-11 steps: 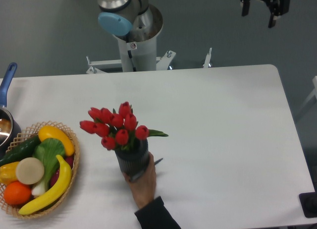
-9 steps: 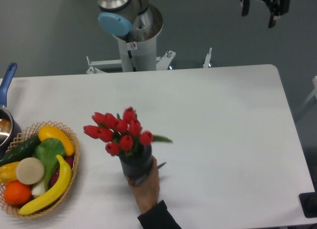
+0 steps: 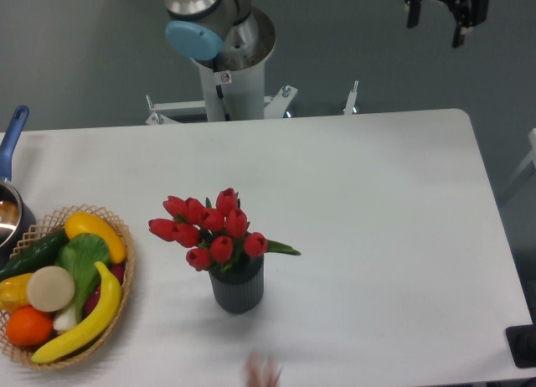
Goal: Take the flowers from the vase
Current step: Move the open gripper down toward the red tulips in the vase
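Note:
The flowers [image 3: 211, 229], red closed tulip buds with green leaves, stand upright in the vase [image 3: 238, 289], a small dark grey ribbed cylinder on the white table, front centre-left. My gripper [image 3: 437, 17] hangs at the top right of the view, high beyond the table's far edge and far from the flowers. Its two dark fingers point down with a gap and nothing between them. A blurred human hand [image 3: 263, 372] shows at the table's front edge, apart from the vase.
A wicker basket [image 3: 122, 280] with fruit and vegetables sits at the left front. A blue-handled metal pot [image 3: 12, 152] is cut by the left edge. The arm's base column [image 3: 228, 69] stands behind the table. A dark object [image 3: 523, 347] lies at the front right corner.
The hand that held the vase has let go and pulled back toward the front edge. The vase with the flowers shifted slightly right and forward. The gripper has not moved.

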`<state>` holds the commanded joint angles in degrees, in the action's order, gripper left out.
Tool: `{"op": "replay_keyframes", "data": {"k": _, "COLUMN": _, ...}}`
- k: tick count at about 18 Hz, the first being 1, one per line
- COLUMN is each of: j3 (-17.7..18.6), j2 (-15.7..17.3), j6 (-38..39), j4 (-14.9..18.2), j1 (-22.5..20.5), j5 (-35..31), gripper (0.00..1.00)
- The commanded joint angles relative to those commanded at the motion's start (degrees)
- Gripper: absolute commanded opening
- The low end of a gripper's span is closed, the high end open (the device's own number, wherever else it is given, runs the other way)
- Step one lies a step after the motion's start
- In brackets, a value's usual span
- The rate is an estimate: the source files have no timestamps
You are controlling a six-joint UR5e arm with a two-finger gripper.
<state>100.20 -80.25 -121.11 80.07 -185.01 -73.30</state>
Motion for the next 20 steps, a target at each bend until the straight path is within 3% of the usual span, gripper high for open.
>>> {"op": "replay_keyframes", "data": {"k": 4, "j3": 0.52, "j2": 0.09, "j6": 2.80, "j4": -0.09, "j1": 0.53, "j5": 0.96, "gripper": 1.00}}
{"op": "replay_keyframes", "data": {"k": 8, "j3": 3.25, "j2": 1.93, "j6": 11.23, "j4": -0.61, "j1": 0.97, "j5": 5.53, "gripper": 1.00}}
{"op": "replay_keyframes", "data": {"k": 13, "j3": 5.09, "j2": 1.85, "j6": 20.64, "j4": -0.53, "j1": 1.58, "j5": 12.99, "gripper": 1.00}}
{"op": "replay_keyframes", "data": {"k": 16, "j3": 6.85, "j2": 1.85, "j6": 26.52, "j4": -1.05, "j1": 4.03, "j5": 17.13, "gripper": 1.00}}
{"op": "replay_keyframes", "data": {"k": 17, "j3": 7.12, "j2": 1.76, "j6": 28.02, "j4": -2.19, "j1": 5.26, "j5": 17.49, "gripper": 1.00}}
{"op": "replay_keyframes", "data": {"k": 20, "j3": 9.66, "j2": 0.71, "j6": 37.50, "j4": -11.65, "j1": 9.48, "j5": 17.84, "gripper": 1.00}}
